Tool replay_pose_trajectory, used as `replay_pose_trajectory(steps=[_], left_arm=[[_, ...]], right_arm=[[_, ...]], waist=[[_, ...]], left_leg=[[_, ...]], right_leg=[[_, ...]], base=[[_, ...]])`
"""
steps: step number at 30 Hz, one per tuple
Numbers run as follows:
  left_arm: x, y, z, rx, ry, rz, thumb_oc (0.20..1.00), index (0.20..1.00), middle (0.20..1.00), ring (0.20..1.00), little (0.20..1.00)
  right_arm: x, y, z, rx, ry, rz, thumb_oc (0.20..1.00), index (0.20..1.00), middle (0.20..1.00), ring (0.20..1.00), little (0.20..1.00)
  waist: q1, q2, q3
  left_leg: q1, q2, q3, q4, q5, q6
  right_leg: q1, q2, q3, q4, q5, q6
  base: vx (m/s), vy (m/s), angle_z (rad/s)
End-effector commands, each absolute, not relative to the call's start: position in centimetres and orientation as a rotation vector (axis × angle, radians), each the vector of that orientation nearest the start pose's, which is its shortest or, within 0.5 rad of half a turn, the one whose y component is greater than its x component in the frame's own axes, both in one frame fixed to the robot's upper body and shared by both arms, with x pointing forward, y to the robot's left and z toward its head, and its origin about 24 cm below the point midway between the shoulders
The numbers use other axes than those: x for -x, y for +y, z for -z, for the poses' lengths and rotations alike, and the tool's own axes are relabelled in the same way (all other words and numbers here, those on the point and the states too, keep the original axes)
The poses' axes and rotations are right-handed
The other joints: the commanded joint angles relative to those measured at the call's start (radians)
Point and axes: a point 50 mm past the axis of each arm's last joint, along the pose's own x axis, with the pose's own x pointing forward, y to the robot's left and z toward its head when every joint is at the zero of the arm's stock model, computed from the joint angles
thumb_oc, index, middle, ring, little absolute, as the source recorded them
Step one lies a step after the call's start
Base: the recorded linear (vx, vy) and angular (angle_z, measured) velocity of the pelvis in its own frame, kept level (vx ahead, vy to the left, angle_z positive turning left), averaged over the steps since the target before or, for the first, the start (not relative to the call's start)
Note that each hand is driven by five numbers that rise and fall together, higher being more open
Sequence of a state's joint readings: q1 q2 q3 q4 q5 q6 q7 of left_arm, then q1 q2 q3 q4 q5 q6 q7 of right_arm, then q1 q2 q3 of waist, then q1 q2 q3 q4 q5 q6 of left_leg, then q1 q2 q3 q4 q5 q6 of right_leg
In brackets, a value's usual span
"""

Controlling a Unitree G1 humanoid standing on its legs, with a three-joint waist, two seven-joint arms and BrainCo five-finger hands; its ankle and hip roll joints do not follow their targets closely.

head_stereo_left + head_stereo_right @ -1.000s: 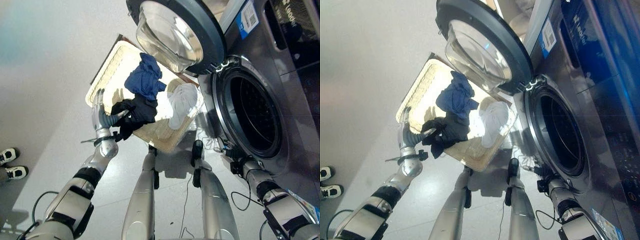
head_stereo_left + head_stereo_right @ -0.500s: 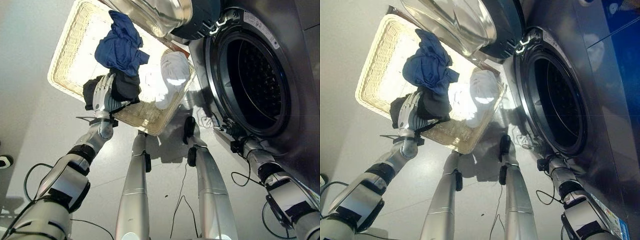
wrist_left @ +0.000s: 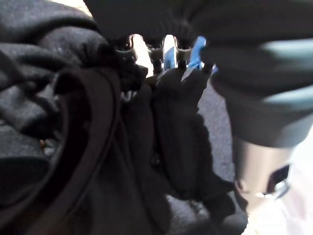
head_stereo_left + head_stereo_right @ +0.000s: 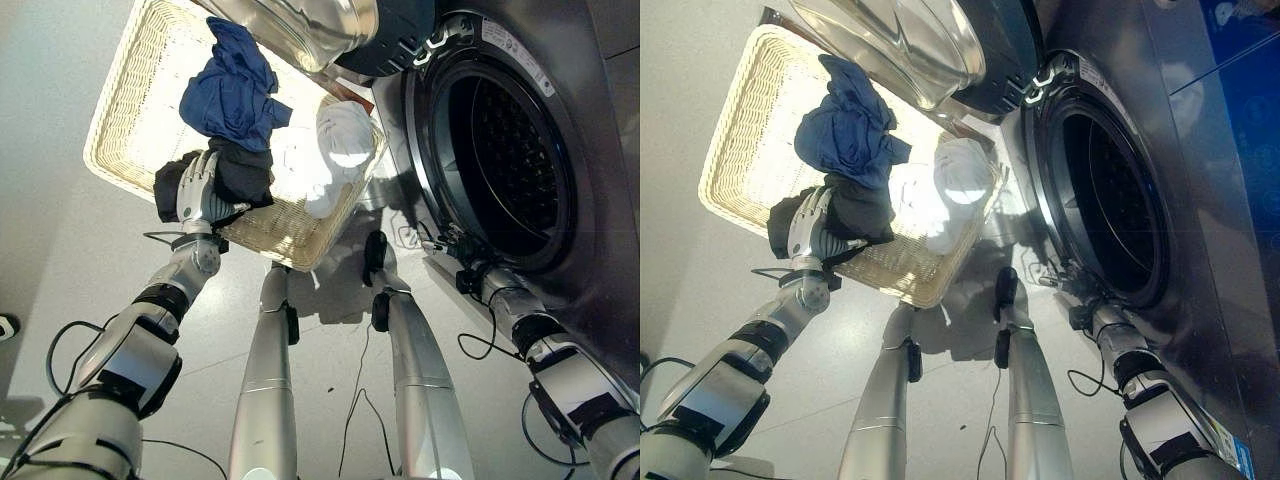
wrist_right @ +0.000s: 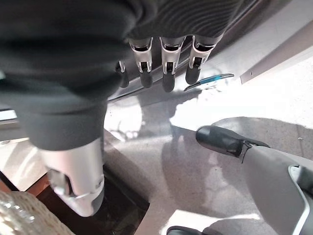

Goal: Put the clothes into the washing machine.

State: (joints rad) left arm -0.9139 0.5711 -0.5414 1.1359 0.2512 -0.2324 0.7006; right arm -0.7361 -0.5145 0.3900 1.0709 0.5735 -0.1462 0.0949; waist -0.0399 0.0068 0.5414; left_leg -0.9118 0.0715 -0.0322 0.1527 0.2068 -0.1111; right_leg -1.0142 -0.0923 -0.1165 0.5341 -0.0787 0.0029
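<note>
The left robot hand (image 4: pixel 197 190) lay open on the black garment (image 4: pixel 238 172) at the wicker basket's (image 4: pixel 128 105) near edge. The washer drum (image 4: pixel 505 140) gaped at three o'clock from it, nearer the right robot hand (image 5: pixel 164 61), whose fingers hung slack, holding nothing.

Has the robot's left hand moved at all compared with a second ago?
Yes. The left hand has gone down onto the black garment inside the wicker basket.
</note>
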Motion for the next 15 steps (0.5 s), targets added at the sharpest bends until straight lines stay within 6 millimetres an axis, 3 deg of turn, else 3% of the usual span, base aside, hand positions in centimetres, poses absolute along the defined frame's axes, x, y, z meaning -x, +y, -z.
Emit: replay_pose_trajectory(steps=[1,10,13,15], left_arm=[[-37.6,27.0,-12.1,-1.140,-0.137,-0.511,1.000,1.000,1.000,1.000,1.000],[-37.3,27.8,-10.2,-1.279,0.053,-0.464,1.000,1.000,1.000,1.000,1.000],[-37.5,27.5,-10.0,-1.343,0.092,-0.407,0.235,0.235,0.235,0.235,0.235],[-37.7,27.4,-10.2,-1.351,0.093,-0.389,0.200,0.200,0.200,0.200,0.200]], right_arm=[[-35.8,-25.2,-5.8,0.158,0.207,0.005,1.000,1.000,1.000,1.000,1.000],[-36.3,-25.0,-6.4,0.167,0.196,-0.001,1.000,1.000,1.000,1.000,1.000],[-36.6,-24.9,-6.9,0.171,0.188,-0.005,1.000,1.000,1.000,1.000,1.000],[-36.7,-24.9,-7.1,0.173,0.182,-0.007,1.000,1.000,1.000,1.000,1.000]], waist=[[0.025,-0.047,-0.021],[0.019,-0.043,-0.021],[0.016,-0.042,-0.021],[0.015,-0.042,-0.021]], left_leg=[[-0.026,-0.047,-0.004,0.150,-0.117,0.002],[-0.031,-0.051,-0.002,0.154,-0.112,0.004],[-0.033,-0.051,0.000,0.152,-0.109,0.004],[-0.034,-0.051,0.001,0.150,-0.108,0.005]], right_leg=[[0.046,0.019,0.013,-0.186,0.163,0.120],[0.039,0.019,0.016,-0.187,0.168,0.118],[0.038,0.019,0.018,-0.189,0.171,0.118],[0.037,0.019,0.018,-0.191,0.171,0.118]], base=[[0.00,0.000,0.00],[0.00,0.000,0.00],[0.00,0.000,0.00],[0.00,0.000,0.00]])
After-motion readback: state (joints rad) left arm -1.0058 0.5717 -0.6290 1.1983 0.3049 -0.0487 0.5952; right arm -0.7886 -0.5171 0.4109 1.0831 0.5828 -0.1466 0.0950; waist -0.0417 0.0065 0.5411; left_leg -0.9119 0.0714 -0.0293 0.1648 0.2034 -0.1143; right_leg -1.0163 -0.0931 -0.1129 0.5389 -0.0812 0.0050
